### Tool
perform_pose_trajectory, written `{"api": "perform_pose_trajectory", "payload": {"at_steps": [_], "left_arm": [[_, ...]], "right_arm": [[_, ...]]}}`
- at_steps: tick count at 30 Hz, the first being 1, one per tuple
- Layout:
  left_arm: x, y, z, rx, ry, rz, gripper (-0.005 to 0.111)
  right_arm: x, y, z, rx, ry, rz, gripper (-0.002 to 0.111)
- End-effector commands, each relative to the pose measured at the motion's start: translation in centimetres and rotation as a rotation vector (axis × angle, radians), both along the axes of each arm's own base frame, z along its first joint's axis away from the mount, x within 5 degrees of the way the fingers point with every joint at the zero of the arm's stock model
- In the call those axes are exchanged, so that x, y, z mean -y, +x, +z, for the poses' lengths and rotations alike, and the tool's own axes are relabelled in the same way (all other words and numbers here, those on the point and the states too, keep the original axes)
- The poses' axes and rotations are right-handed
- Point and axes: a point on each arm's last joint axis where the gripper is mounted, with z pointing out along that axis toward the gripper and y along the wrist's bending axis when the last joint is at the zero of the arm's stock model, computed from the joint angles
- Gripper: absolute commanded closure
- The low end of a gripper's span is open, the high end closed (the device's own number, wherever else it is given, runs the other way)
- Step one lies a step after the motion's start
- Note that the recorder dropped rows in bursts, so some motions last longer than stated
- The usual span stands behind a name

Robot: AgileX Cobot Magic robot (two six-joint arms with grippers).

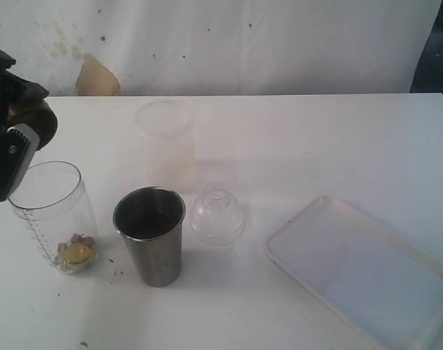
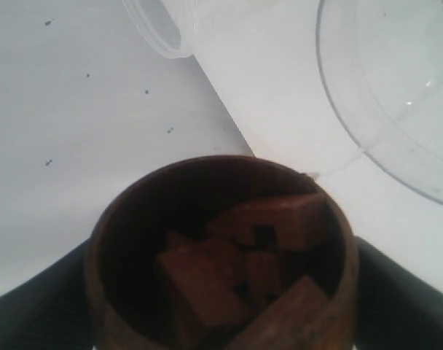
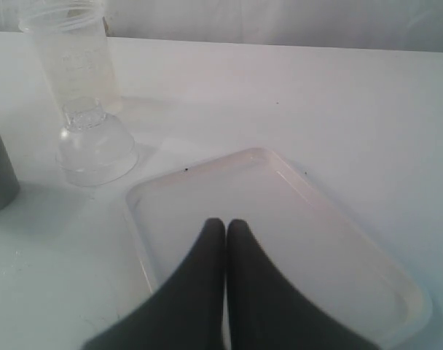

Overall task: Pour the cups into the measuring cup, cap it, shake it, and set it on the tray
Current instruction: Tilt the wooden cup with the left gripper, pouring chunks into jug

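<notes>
Nearest us, the tray (image 1: 353,277) fills the lower right of the frame on the worktop (image 1: 316,146). The right claw (image 3: 225,240) is over it, clenched on nothing. At lower left the measuring cup (image 1: 52,215) stands upright with a few bits at its bottom, and the steel tumbler (image 1: 150,237) is just right of it. At upper left, above the measuring cup's rim, the left claw (image 2: 221,313) grasps the wooden cup (image 2: 221,255), with brown chunks inside.

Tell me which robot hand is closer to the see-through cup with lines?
The left gripper. It holds the wooden cup close by the measuring cup's rim. The right gripper is shut over the tray, far on the other side.
</notes>
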Motion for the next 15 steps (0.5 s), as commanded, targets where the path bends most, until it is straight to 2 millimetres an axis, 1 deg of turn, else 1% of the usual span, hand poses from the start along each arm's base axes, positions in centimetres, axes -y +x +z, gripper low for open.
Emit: {"api": "perform_pose_trajectory", "payload": {"at_steps": [1, 5, 7, 15], "left_arm": [[0.48, -0.05, 0.35, 0.020, 0.010, 0.005, 0.107], [0.84, -0.07, 0.49, 0.045, 0.040, 0.049, 0.107], [0.74, -0.07, 0.57, 0.045, 0.020, 0.075, 0.107], [0.57, 0.01, 0.66, 0.052, 0.024, 0.095, 0.107]], "right_arm": [[-0.01, -0.01, -0.14, -0.001, 0.003, 0.001, 0.108], [-0.01, -0.01, -0.14, -0.001, 0.003, 0.001, 0.108], [-0.01, -0.01, -0.14, -0.001, 0.003, 0.001, 0.108], [-0.01, -0.01, -0.14, -0.001, 0.003, 0.001, 0.108]]}}
